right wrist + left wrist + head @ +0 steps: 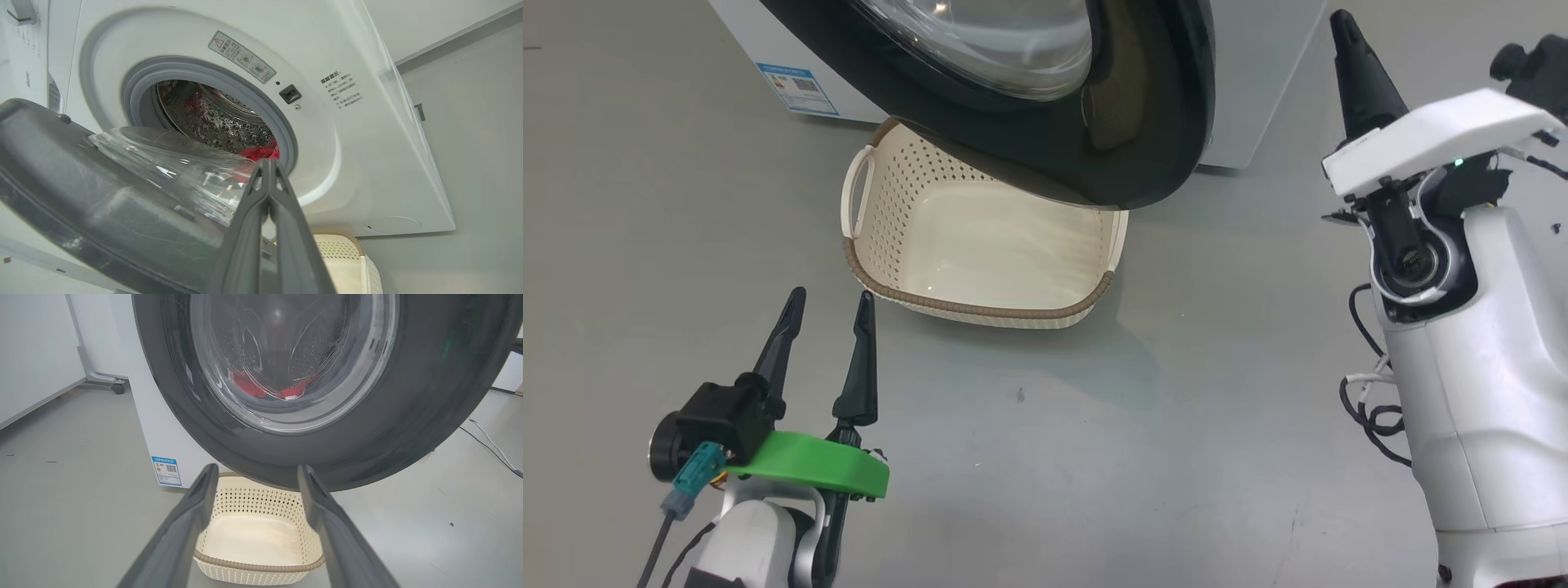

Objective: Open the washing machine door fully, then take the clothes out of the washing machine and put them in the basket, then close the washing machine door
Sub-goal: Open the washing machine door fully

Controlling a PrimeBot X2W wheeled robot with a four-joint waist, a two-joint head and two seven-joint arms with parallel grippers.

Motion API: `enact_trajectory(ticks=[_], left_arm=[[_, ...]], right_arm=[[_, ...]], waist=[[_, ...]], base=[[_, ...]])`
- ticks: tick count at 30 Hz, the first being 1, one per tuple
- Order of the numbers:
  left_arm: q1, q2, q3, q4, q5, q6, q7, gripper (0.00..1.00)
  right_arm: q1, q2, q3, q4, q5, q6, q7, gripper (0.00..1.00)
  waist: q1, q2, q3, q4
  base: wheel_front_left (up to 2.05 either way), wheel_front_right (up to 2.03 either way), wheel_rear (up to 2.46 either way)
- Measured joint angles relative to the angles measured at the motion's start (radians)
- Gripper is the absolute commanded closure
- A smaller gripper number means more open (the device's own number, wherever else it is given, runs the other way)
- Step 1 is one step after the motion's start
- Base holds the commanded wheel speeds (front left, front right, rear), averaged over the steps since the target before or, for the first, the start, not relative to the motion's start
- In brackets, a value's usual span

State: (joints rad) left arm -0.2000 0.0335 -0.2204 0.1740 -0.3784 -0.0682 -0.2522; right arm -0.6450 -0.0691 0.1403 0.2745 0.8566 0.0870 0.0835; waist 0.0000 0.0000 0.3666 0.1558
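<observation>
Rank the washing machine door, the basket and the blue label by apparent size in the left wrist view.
Largest: washing machine door.
Then the basket.
Smallest: the blue label.
None look alike.

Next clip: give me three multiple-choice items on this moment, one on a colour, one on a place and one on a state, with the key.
1. What colour is the rim of the basket?
A) brown B) black C) red
2. Where do the clothes lie?
A) in the basket B) in the drum C) on the floor
3. How does the right gripper stand?
A) open wide B) shut on cloth C) shut, empty

Key:
1 A, the woven-look band round its top is brown.
2 B, red fabric shows inside the steel drum, and the basket holds nothing.
3 C, its two fingers meet with nothing between them.
</observation>
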Motion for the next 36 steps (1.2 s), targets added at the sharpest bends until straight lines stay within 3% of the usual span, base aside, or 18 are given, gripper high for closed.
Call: enact_trajectory(ticks=[6,15,26,36], left_arm=[[-0.001,0.0,0.007,0.0,-0.001,0.0,0.0,0.0],[-0.011,0.0,-0.005,0.005,-0.001,0.0,0.0,0.0],[-0.015,0.0,-0.006,0.007,-0.008,0.0,0.0,0.0],[-0.019,0.0,-0.008,0.007,-0.008,0.0,0.0,0.0]], right_arm=[[-0.082,0.006,-0.008,0.046,0.181,-0.005,0.153,1.0],[-0.135,0.006,-0.033,0.08,0.395,-0.048,0.305,1.0],[-0.165,0.006,-0.041,0.113,0.672,-0.15,0.446,1.0],[-0.198,0.005,-0.01,0.136,0.708,-0.19,0.476,1.0]], waist=[[0.0,0.0,0.014,0.009],[0.0,0.0,0.017,0.013],[0.0,0.0,0.016,0.02],[0.0,0.0,0.019,0.024]], base=[[0.0,0.0,0.0],[0.0,0.0,0.0],[0.0,0.0,0.0],[0.0,0.0,0.0]])
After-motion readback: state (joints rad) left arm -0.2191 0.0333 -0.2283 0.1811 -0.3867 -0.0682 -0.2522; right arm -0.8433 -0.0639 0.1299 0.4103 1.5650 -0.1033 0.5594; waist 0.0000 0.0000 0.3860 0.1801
